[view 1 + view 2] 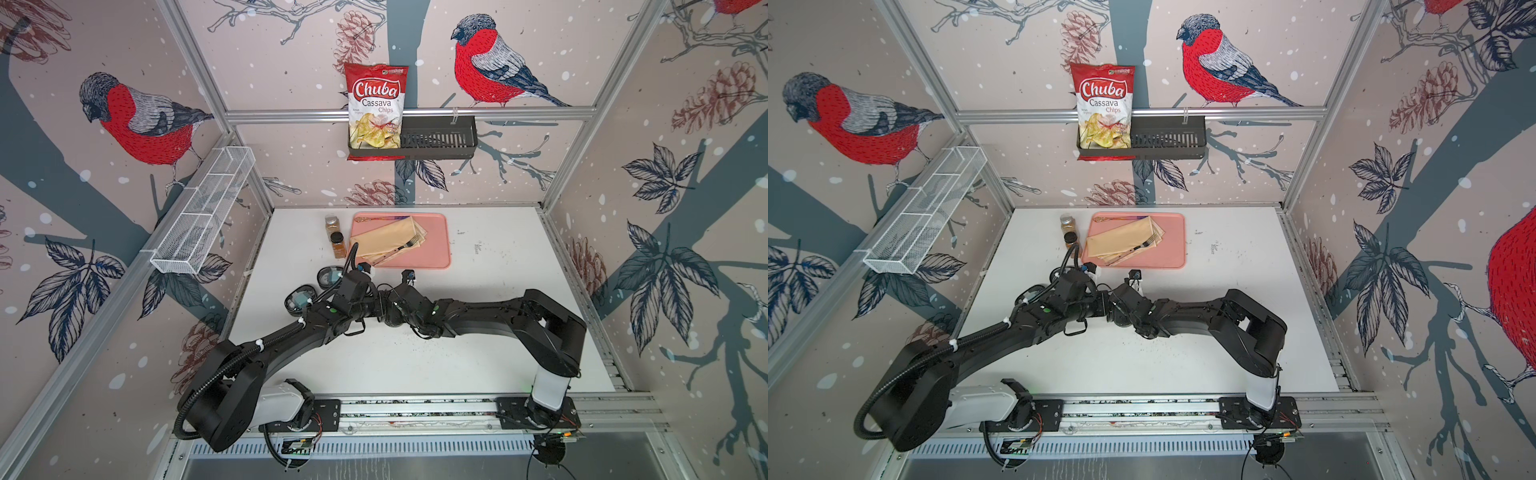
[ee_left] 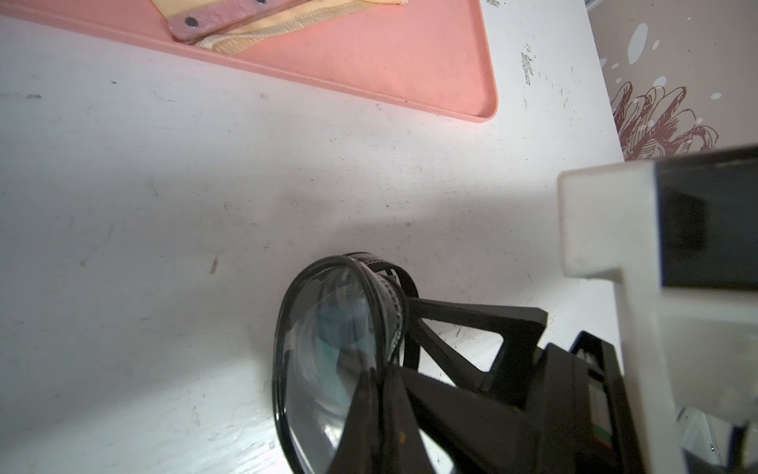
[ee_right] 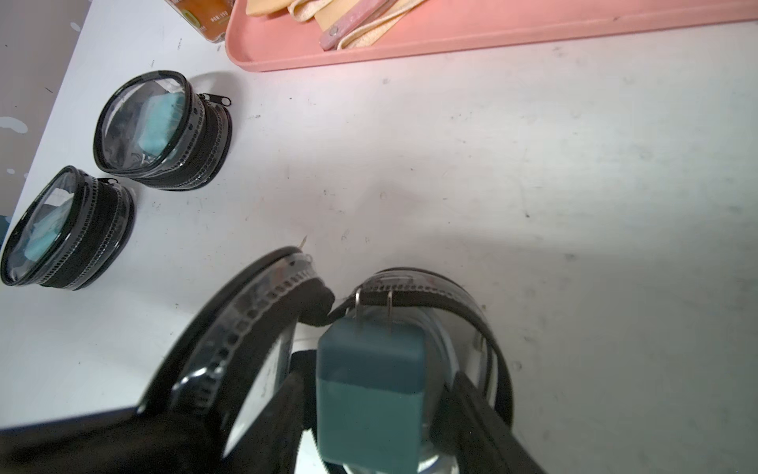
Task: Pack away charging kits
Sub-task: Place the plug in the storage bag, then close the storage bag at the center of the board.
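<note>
Teal adapter [image 3: 369,394] is flanked by parted right fingers [image 3: 471,410] inside the case [image 3: 410,283], its lid [image 3: 246,312] pinched open by left fingers [image 2: 430,410] for access.

in both top views the red-and-white foil snack bag [image 1: 376,110] in the black slotted wall basket [image 1: 440,137] reads "chuba cassava chips"; its smaller print and the brown spice jar's [image 3: 201,18] label are illegible.
</note>
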`<control>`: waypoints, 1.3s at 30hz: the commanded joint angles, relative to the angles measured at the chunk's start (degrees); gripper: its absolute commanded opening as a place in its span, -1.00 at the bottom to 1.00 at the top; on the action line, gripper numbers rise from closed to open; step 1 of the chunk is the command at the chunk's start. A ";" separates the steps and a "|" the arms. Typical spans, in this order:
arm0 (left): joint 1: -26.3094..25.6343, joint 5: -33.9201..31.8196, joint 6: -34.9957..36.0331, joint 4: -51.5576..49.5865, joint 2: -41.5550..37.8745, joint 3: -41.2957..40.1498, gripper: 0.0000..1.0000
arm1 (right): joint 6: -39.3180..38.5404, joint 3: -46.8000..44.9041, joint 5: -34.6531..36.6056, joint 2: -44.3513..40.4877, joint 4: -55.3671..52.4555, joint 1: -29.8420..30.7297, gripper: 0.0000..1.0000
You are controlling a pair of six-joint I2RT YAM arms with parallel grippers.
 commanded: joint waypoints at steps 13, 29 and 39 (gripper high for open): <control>0.12 -4.23 0.60 2.54 -9.48 -3.43 0.92 | 1.55 -9.82 6.16 -12.16 -1.88 -4.38 0.38; 3.14 -15.86 -2.92 3.78 -13.08 -8.11 0.91 | -2.10 -4.39 4.51 -9.04 -0.31 -0.66 0.57; 3.25 -16.55 -0.51 4.28 -25.27 -13.68 0.92 | -1.00 -1.15 2.82 -0.55 0.12 -0.74 -0.02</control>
